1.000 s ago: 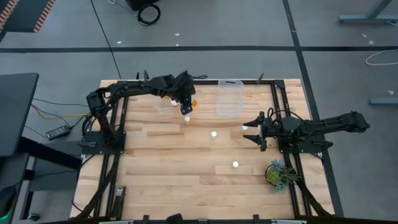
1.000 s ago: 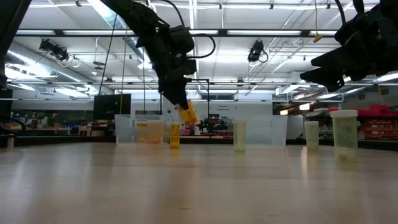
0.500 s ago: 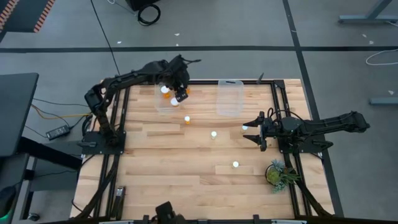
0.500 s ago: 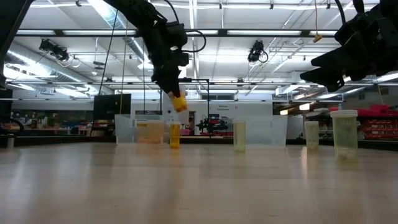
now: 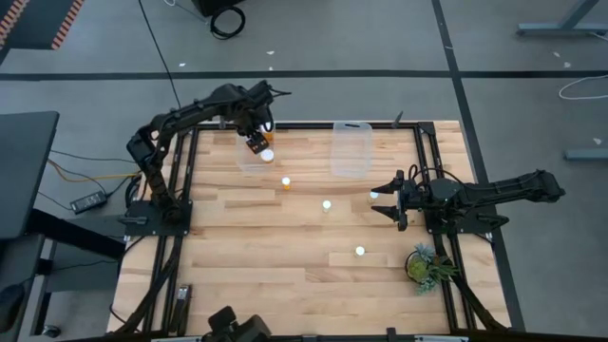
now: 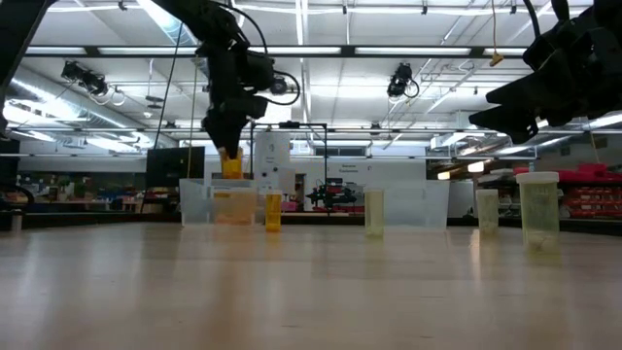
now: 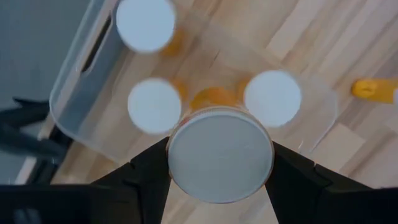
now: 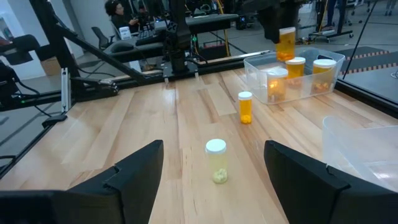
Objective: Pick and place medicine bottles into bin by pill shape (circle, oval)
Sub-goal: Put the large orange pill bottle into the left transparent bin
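I hold my left tool (image 5: 256, 141) above the clear bin (image 5: 249, 163) at about 11 o'clock on the worktop (image 5: 285, 256), its fingers clamped on an amber medicine bottle (image 7: 220, 152) by the sides, white cap up. I keep it upright and centred so that it can drop among the three bottles (image 7: 153, 104) already standing inside (the wrist view shows their caps ringed around mine, so the free spot looks tight). I judge this to be the release step: the bin's walls are below the bottle, and a straight descent should clear them.

My right tool (image 5: 391, 198) waits at 3 o'clock, fingers spread wide and holding nothing, kept raised and clear of the left arm's path. A second clear bin (image 5: 351, 150) sits at 12 o'clock, presumably for the other pill shape.

Loose bottles are left near the centre: an orange one (image 5: 285, 182) just beside the first bin, paler ones (image 5: 326, 204) toward the middle and at 5 o'clock (image 5: 360, 252). A potted plant (image 5: 425, 266) stands at 4 o'clock.
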Robot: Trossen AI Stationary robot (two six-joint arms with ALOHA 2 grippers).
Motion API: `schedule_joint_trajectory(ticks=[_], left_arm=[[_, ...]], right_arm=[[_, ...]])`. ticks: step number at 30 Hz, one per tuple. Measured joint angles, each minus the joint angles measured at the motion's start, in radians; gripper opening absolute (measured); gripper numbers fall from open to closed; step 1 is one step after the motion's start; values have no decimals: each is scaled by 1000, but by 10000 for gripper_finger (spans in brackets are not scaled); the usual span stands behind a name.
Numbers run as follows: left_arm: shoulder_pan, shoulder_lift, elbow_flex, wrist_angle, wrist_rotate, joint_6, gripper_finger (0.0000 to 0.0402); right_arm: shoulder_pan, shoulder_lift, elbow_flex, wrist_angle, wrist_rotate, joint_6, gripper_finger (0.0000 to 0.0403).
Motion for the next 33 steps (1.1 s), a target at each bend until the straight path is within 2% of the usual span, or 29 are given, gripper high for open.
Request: schedule_joint_trajectory(ticks=[8, 16, 26, 33], left_arm=[[1, 0, 0, -75, -4, -74, 228], [1, 0, -1, -83, -4, -127, 228], [1, 0, -134, -4, -11, -97, 231], [5, 0, -140, 39, -11, -122, 230]], right_arm=[[0, 0, 0, 0, 0, 0, 284], [0, 0, 0, 0, 0, 0, 284], [0, 0, 0, 0, 0, 0, 284], [0, 0, 0, 0, 0, 0, 284]])
